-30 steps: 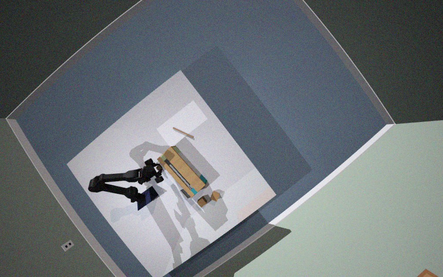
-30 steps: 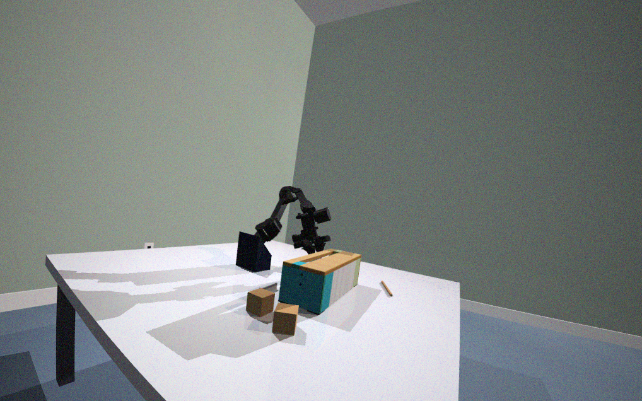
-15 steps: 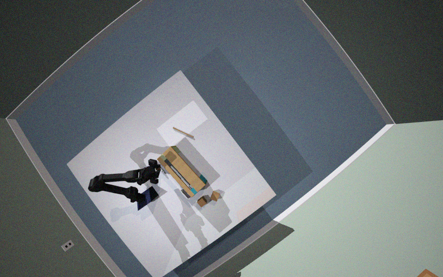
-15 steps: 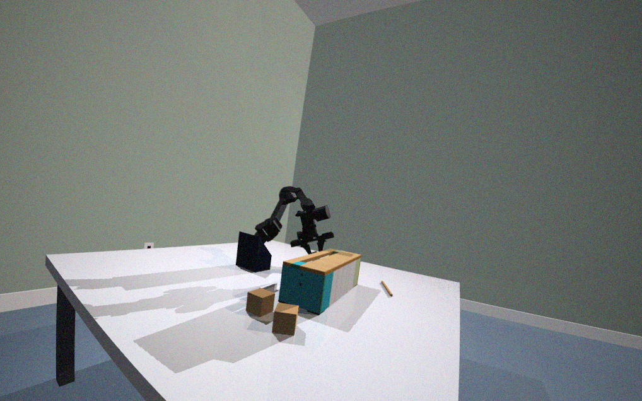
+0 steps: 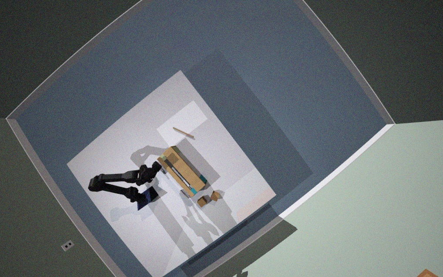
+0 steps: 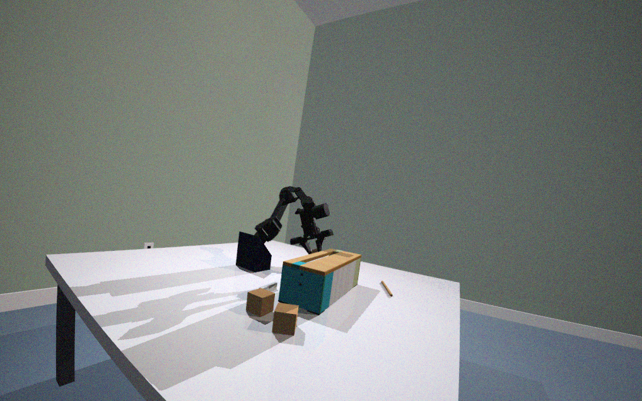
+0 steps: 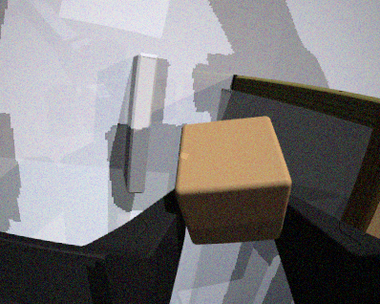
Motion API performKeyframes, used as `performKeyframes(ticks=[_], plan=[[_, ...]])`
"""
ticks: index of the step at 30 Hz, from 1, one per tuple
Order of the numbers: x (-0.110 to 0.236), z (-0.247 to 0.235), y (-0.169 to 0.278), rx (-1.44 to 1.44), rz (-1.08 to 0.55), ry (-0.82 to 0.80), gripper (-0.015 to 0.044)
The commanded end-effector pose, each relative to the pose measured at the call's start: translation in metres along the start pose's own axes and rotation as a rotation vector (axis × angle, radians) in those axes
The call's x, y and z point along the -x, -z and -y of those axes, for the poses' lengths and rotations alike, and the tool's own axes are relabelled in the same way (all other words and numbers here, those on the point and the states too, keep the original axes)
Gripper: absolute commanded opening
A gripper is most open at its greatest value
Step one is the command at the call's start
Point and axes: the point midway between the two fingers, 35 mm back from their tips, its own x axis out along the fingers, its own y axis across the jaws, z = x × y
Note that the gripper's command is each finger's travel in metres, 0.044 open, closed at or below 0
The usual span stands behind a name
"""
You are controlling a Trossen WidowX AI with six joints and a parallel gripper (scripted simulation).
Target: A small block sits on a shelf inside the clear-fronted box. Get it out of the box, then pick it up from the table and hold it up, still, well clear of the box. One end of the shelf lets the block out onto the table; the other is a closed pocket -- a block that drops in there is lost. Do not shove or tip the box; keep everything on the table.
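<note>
My gripper [image 7: 228, 198] [image 5: 159, 168] [image 6: 312, 244] is shut on a small tan block [image 7: 232, 173] and holds it off the table. It hangs at the far end of the box [image 5: 183, 169] [image 6: 321, 268], about level with the box's top. The box is long, with a tan top, a teal near end and pale sides. In the wrist view the box's dark, olive-edged end [image 7: 306, 95] lies to the right of the block. In the top and exterior views the fingers hide the held block.
Two loose brown cubes [image 5: 202, 201] [image 5: 215, 195] [image 6: 260, 301] [image 6: 285, 318] lie by the box's teal end. A thin wooden stick [image 5: 183, 133] [image 6: 386, 288] lies beyond the box. A small pale bar lies on the table. The arm's dark base [image 5: 146, 197] [image 6: 253, 253] stands beside the box.
</note>
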Motion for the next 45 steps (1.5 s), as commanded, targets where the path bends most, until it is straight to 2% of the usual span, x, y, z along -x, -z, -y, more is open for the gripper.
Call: performKeyframes(ticks=[1,45], plan=[[0.004,0.003,-0.001,-0.159,0.008,0.003,0.0],[0.035,0.001,-0.007,-1.931,0.052,-0.062,0.0]])
